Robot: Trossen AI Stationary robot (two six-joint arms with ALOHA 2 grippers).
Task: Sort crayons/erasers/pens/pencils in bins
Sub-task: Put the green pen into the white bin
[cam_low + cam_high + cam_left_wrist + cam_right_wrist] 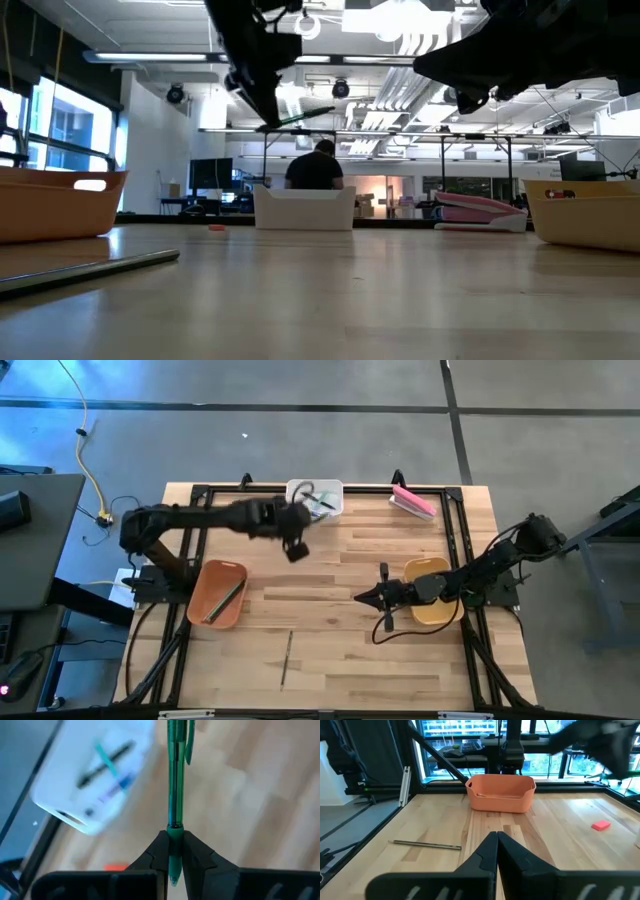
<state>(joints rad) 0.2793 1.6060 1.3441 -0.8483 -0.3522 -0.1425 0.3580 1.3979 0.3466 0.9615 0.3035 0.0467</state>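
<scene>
A teal pen (175, 780) hangs above the table, with my left gripper (172, 851) shut on it; in the high view this gripper (295, 547) is just near of the white bin (316, 498). The white bin (95, 775) holds a few pens. The orange bin (218, 593) at the left holds pencils. One pencil (286, 657) lies flat on the table toward the near edge. My right gripper (360, 597) is shut and holds nothing, level over the table's middle, beside the yellow bin (430, 590). My left gripper pinches the teal pen near one end (173, 834) between its two fingers, and a short stub of the pen shows behind the fingertips. The pen runs forward along the fingers, clip end (190, 745) farthest out. In the low view the pen (300, 117) hangs nearly level, clear of the table.
A pink block (413, 501) lies at the far right. A small red piece (601, 825) lies on the table near the white bin. The pencil (426, 844) lies between my right gripper and the orange bin (501, 794). A person (315, 165) is in the room beyond.
</scene>
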